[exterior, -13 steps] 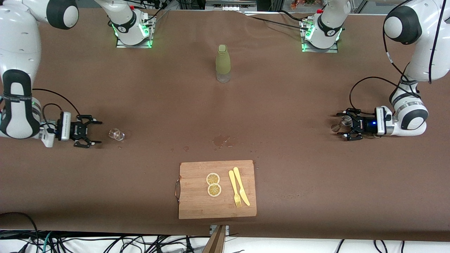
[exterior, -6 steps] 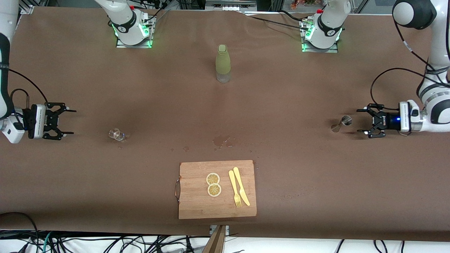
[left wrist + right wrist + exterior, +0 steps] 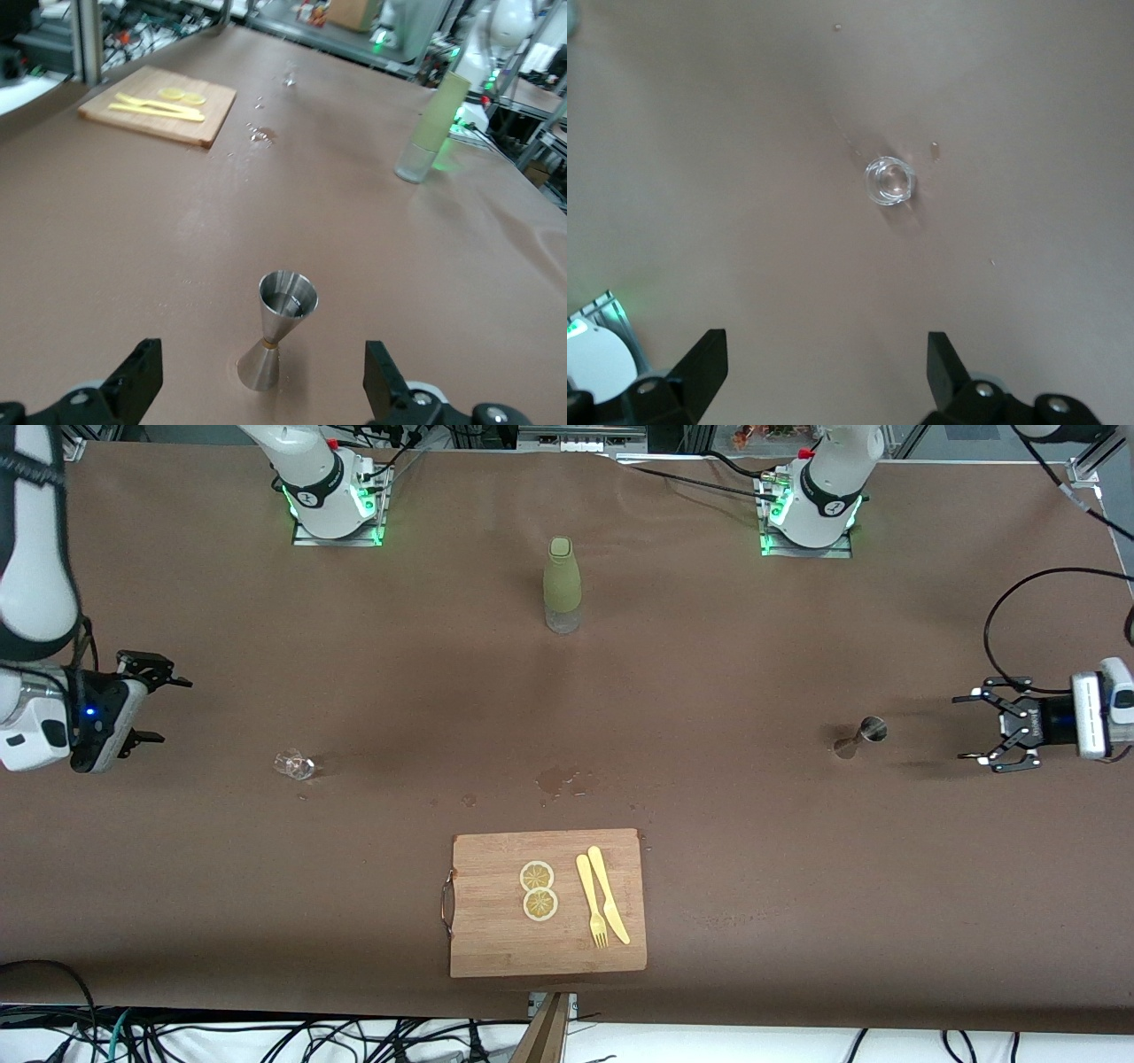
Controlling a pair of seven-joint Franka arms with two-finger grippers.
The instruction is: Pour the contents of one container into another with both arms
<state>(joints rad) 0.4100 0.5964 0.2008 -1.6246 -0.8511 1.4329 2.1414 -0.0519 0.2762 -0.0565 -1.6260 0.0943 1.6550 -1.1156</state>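
White left arm (image 3: 1107, 707) and right arm (image 3: 35, 593) flank the table, fingers spread.

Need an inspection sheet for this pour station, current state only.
Surface: brown table cover, wet spots near its middle.
Job's things: steel jigger upright, small clear glass, both standing free.
Clutter: green bottle; cutting board with lemon slices, yellow fork and knife.
Grippers: left gripper open, clear of the jigger; right gripper open, clear of the glass.
Cables: black cable loop at the left wrist; cable bundle below the table edge.
Surroundings: arm bases lit green.
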